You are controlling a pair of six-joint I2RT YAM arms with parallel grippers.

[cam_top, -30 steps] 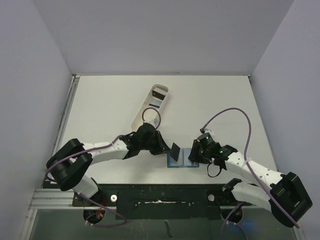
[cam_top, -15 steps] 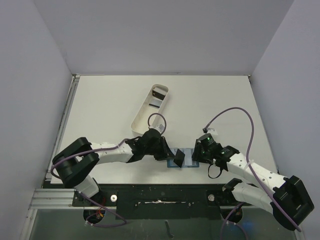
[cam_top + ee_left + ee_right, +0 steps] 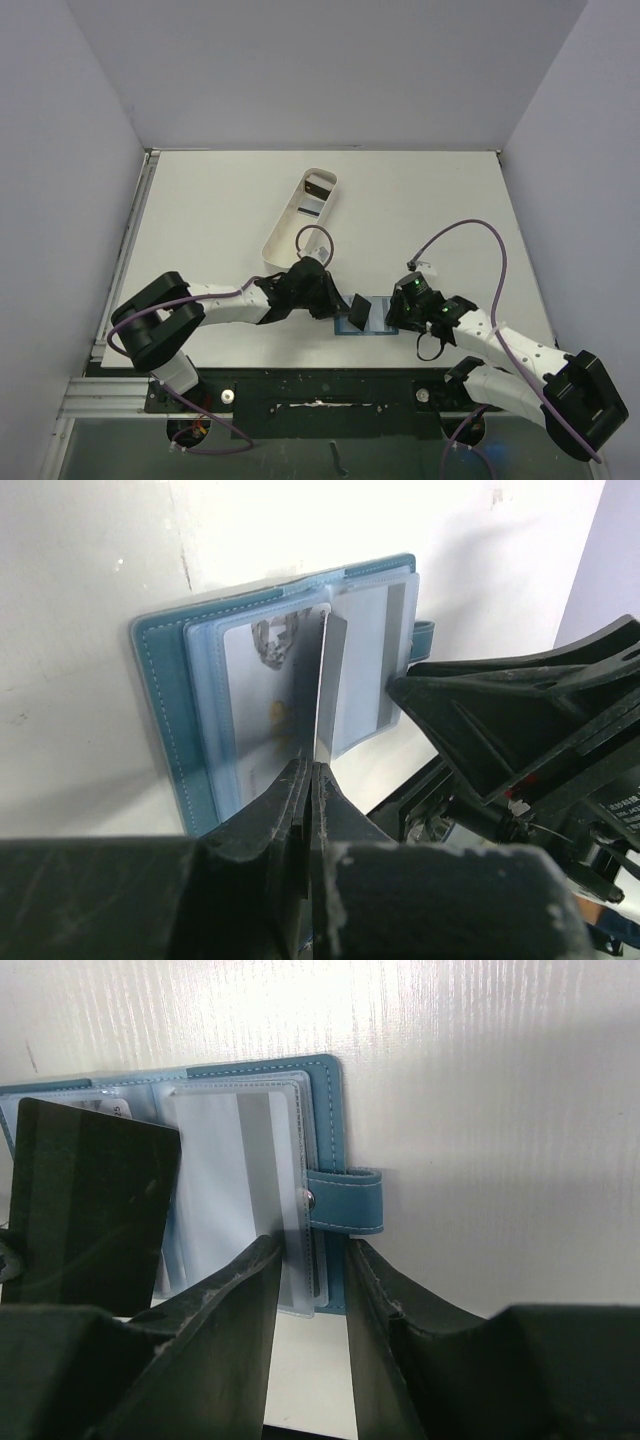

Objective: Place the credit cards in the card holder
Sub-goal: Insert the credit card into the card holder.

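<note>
The teal card holder (image 3: 378,326) lies open near the table's front edge, its clear pockets (image 3: 235,1175) facing up. My left gripper (image 3: 338,304) is shut on a dark credit card (image 3: 357,312), which stands on edge over the holder's middle. In the left wrist view that card (image 3: 327,685) shows edge-on between the pocket pages of the holder (image 3: 165,695). The right wrist view shows the card's (image 3: 92,1205) flat face. My right gripper (image 3: 310,1250) stands open, its jaws on either side of the holder's right edge, just below the snap tab (image 3: 345,1202).
A long white oblong tray (image 3: 290,222) lies at an angle behind the left arm, with a dark card-like piece (image 3: 319,186) at its far end. The two grippers are close together over the holder. Grey walls enclose the table.
My left gripper has carried the card rightward and nearer, from over the left part of the holder to over its middle. My right gripper has stayed at the holder's right edge, its jaws shifting slightly.
</note>
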